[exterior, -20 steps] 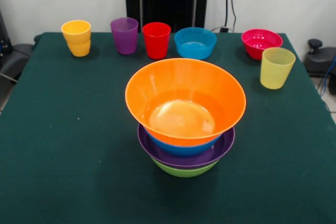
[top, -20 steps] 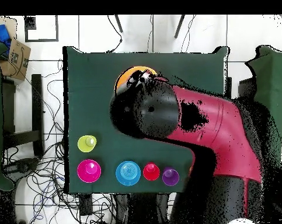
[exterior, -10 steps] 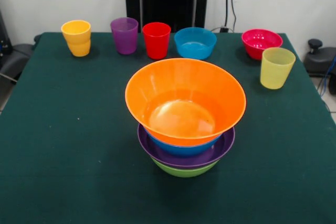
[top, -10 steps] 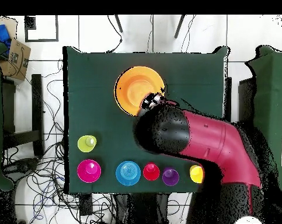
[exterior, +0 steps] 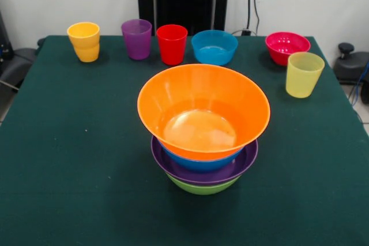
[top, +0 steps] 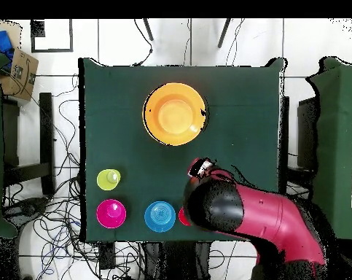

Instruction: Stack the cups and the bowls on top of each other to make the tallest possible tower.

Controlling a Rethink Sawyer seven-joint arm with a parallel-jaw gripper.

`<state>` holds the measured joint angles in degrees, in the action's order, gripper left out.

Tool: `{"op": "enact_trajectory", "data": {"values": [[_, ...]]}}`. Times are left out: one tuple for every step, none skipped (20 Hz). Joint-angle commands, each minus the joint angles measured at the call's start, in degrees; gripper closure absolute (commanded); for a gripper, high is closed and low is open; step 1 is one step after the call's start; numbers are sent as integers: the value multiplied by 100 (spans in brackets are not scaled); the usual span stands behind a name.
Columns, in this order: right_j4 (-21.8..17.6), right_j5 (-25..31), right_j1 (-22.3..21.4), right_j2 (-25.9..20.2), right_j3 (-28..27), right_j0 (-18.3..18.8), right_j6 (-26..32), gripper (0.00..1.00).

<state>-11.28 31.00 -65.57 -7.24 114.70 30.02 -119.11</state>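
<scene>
Overhead view, arm [top: 251, 219] hides red cup [exterior: 172, 44]

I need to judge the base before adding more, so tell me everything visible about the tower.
The tower is four glossy plastic bowls nested upright near the middle of the green table: green at the bottom, then purple, blue, and the wide orange bowl on top, empty inside. Only parts of the lower three show. It stands level, apart from the other cups and bowls, and nothing else touches it.
</scene>
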Motion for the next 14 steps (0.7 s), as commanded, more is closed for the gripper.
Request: {"op": "enact_trajectory", "data": {"values": [[-841,-899,312,-740,1095,88,908,0],[-867,-984,350,-784,1154,112,822,0],[-906,-1107,415,-823,1223,151,737,0],[-1004,-1288,523,-819,1276,178,615,0],[-1150,-1533,680,-782,1289,199,514,0],[-1296,-1723,848,-747,1275,230,440,0],[-1455,-1889,1001,-653,1227,212,361,0],[-1610,-2042,1137,-539,1161,170,300,0],[-1753,-2170,1260,-416,1091,111,203,0],[-1853,-2283,1374,-309,1027,46,113,0],[-1952,-2397,1487,-202,964,-19,23,0],[-2004,-2460,1575,-142,906,-65,-35,0],[-2056,-2524,1663,-82,849,-111,-94,0],[-2103,-2580,1747,-33,788,-146,-134,0]]}}
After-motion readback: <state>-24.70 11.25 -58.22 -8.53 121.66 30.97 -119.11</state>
